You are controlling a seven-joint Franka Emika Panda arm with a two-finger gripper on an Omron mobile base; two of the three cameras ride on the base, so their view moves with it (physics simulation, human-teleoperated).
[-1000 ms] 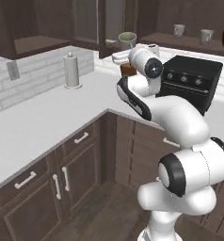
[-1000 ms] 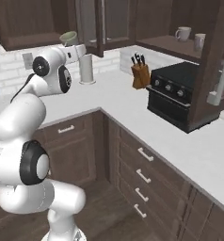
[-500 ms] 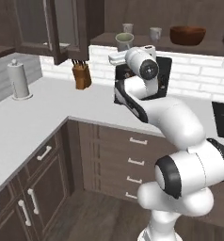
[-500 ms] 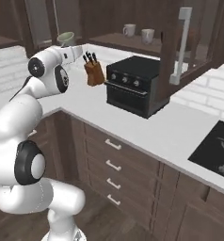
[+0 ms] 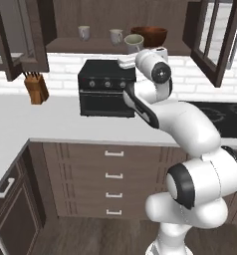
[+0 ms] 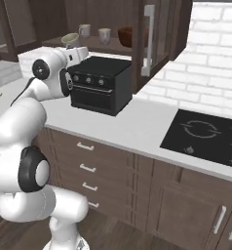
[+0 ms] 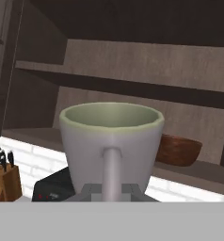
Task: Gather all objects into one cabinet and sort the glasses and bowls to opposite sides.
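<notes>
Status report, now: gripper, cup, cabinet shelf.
Gripper shut on cream-white handled cup, upright. Dark-brown wall cabinet shelf holds two cups, reddish-brown bowl. Black countertop oven directly beneath.

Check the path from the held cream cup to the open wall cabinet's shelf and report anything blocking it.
Nothing visible blocks it. The gripper holds the cream-white handled cup in front of the dark-brown wall cabinet's shelf, whose doors are open. Two more cream cups and the reddish-brown bowl already sit there.
</notes>
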